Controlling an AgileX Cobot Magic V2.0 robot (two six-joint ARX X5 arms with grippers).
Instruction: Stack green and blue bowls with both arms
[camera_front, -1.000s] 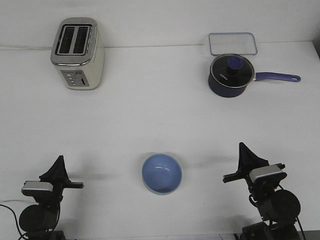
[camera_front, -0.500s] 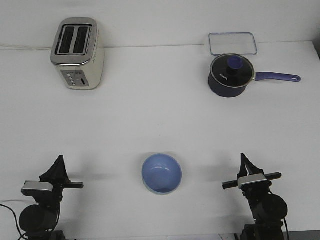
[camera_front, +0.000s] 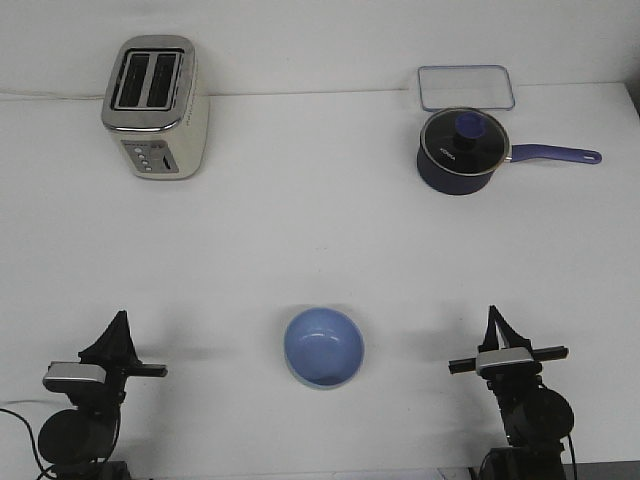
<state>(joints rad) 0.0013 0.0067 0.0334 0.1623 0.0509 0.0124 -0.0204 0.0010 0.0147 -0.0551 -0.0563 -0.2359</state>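
White tabletop (camera_front: 300, 250) runs back to a white wall, and the blue bowl (camera_front: 323, 346) sits near its front edge, midway between the two arms and well apart from both. A pale rim shows under it at the lower left, which may be the green bowl nested beneath; I cannot tell for sure.

By its look the bowl is light, stiff and smooth, likely plastic or glazed, so it should be slippery under hard pads. The rim is the place to take it, one finger inside the wall and one outside; the rounded underside gives no purchase.

Count: one blue bowl plainly seen, no separate green one. One toaster (camera_front: 156, 106) at the far left, one lidded pot (camera_front: 462, 151) at the far right, one clear tray (camera_front: 466, 87) just behind the pot.

Left gripper (camera_front: 118, 330) and right gripper (camera_front: 494, 325) both point roughly level toward the back of the table, empty, fingers drawn together to a tip.
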